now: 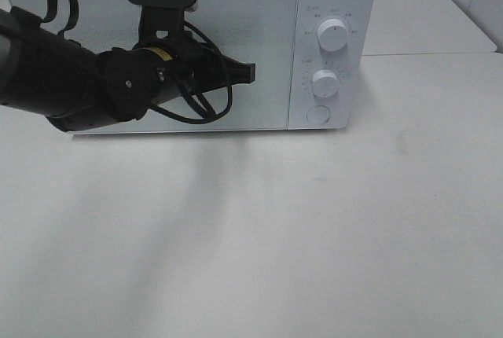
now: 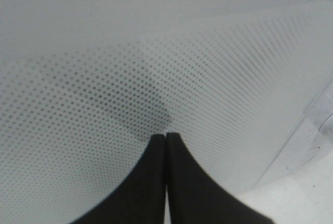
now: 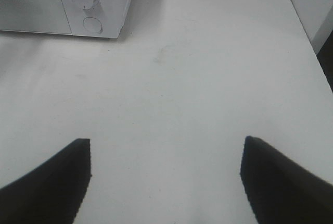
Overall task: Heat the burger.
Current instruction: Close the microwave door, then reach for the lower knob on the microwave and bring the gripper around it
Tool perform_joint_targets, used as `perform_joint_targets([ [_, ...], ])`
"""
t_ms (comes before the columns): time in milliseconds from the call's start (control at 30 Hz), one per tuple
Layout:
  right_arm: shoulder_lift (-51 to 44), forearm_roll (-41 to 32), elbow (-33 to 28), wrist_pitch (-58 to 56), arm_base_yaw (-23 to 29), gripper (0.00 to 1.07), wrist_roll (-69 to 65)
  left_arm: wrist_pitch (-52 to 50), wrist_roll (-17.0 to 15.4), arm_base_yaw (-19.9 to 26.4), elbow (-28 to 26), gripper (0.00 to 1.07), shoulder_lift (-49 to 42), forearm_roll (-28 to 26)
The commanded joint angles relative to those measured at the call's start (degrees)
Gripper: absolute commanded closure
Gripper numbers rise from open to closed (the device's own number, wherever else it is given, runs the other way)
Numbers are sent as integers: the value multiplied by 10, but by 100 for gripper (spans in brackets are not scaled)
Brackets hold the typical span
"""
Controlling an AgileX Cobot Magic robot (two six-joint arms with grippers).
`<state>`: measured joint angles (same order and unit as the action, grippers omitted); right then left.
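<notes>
My left gripper (image 1: 250, 74), pinched shut, sets its tips against the microwave door (image 1: 259, 16), likely to push it closed. My right gripper (image 3: 166, 143) hangs wide over the table (image 1: 330, 228). The burger is out of sight.

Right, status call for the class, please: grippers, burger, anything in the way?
Left gripper shut, tips at the microwave door. Right gripper open above the table, holding nothing. Burger not in view. Door looks closed; nothing else in the way.

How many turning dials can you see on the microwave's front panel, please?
2: the upper dial high on the panel, the lower dial directly beneath it, above the round button.
</notes>
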<state>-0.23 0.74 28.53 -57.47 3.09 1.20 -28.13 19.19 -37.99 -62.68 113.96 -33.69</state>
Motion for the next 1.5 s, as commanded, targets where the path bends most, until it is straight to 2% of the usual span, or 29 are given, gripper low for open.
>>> perform_joint_targets([
  [33,-15,0,-1,3,-4,31,-5,-85,3,20,-27,107,-1,-32],
  [167,-15,0,-1,3,-3,31,-5,-81,22,0,3,107,-23,-32],
  [300,-15,0,-1,3,-3,31,-5,-81,22,-15,36,107,-42,-32],
  [333,-15,0,-1,3,-3,31,-5,-76,22,-25,57,107,-52,-33],
  [467,-15,0,-1,3,-3,31,-5,-53,22,-35,81,107,-69,-33],
  [567,-15,0,-1,3,-3,31,-5,-4,22,-37,101,107,-89,-34],
  [600,-15,0,-1,3,-3,31,-5,51,22,-37,105,107,-104,-34],
  [633,-15,0,-1,3,-3,31,-5,51,22,-37,105,107,-104,-34],
  [667,-15,0,-1,3,-3,31,-5,117,30,-32,105,103,-119,-34],
  [700,-15,0,-1,3,-3,31,-5,117,30,-32,105,103,-119,-34],
  [733,-15,0,-1,3,-3,31,-5,148,30,-32,105,97,-123,-34],
  [767,-15,0,-1,3,-3,31,-5,195,31,-32,105,82,-133,-34],
  [800,-15,0,-1,3,-3,31,-5,195,31,-32,105,82,-133,-34],
  [833,-15,0,-1,3,-3,31,-5,233,32,-32,105,60,-143,-34],
  [867,-15,0,-1,3,-3,31,-5,254,32,-32,105,46,-148,-34],
  [900,-15,0,-1,3,-3,31,-5,254,32,-32,105,46,-148,-34],
  [933,-15,0,-1,3,-3,31,-5,297,32,-32,105,19,-155,-34],
  [967,-15,0,-1,3,-3,31,-5,297,32,-32,105,19,-155,-34],
  [1000,-15,0,-1,3,-3,31,-5,337,32,-32,105,4,-162,-28],
  [1167,-15,0,-1,3,-3,31,-5,410,30,-32,105,5,-188,-7],
  [1233,-15,0,-1,3,-3,31,-5,451,30,-32,105,5,-211,34],
  [1267,-15,0,-1,3,-3,31,-5,451,30,-32,105,5,-211,34],
  [1300,-15,0,-1,3,-3,31,-5,486,29,-32,105,5,-228,67],
  [1367,-15,0,-1,3,-3,31,-5,504,24,-32,105,5,-235,81],
  [1433,-15,0,-1,3,-3,31,-5,549,-7,-19,105,6,-262,118],
  [1467,-15,0,-1,3,-3,31,-5,549,-7,-19,105,6,-262,118],
  [1500,-15,0,-1,3,-3,31,-5,581,-33,4,105,6,-278,129],
])
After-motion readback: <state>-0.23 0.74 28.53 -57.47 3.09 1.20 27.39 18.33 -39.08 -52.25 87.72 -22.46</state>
